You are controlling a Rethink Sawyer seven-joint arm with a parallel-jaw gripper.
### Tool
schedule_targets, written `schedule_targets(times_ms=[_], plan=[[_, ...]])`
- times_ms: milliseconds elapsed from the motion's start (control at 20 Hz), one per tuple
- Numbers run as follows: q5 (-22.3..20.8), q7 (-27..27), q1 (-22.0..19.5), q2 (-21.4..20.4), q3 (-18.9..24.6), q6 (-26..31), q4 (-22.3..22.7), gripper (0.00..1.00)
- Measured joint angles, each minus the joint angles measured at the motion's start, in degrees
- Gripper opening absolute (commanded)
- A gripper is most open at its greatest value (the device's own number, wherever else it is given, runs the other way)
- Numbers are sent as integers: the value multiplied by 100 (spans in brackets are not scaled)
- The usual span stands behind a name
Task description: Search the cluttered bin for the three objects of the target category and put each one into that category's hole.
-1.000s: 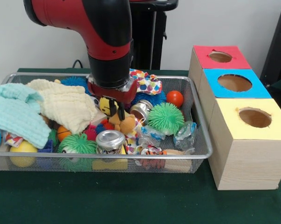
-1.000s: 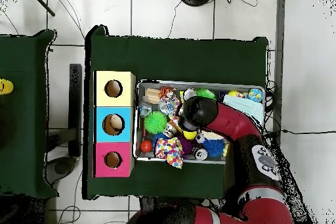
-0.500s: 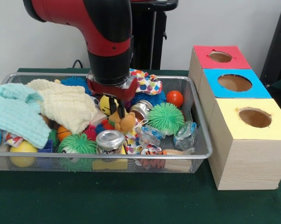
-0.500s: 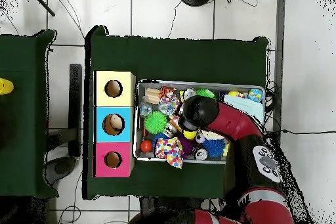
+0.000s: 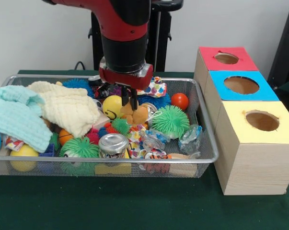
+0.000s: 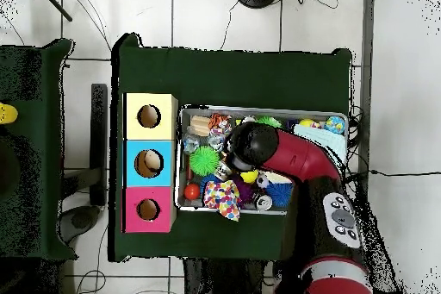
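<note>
While the wire bin (image 5: 204, 143) stays packed rim to rim, the front view shows the gripper (image 5: 129, 99) closed on a tan plush toy (image 5: 136, 115), lifted just above the clutter. Overhead, the arm (image 6: 297, 157) hides the toy; the three box holes (image 6: 148, 162) lie uncovered left of the bin.

the arm (image 6: 284, 154) hides the tool from overhead, and the front view crops its upper part.

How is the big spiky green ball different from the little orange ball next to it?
The green ball is covered in soft-looking spikes; the orange ball is smooth. The green ball is clearly bigger. The green ball sits nearer the middle of the basket, while the orange ball lies closer to its far corner. Both are round.
</note>
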Motion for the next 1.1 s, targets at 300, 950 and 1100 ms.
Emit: schedule_targets(times_ms=[300,950,1100], plan=[[29,0,277,-363,-218,44,111,0],[162,1,978,-1422,-1012,210,406,0],[259,17,1153,-1695,-1193,219,605,0]])
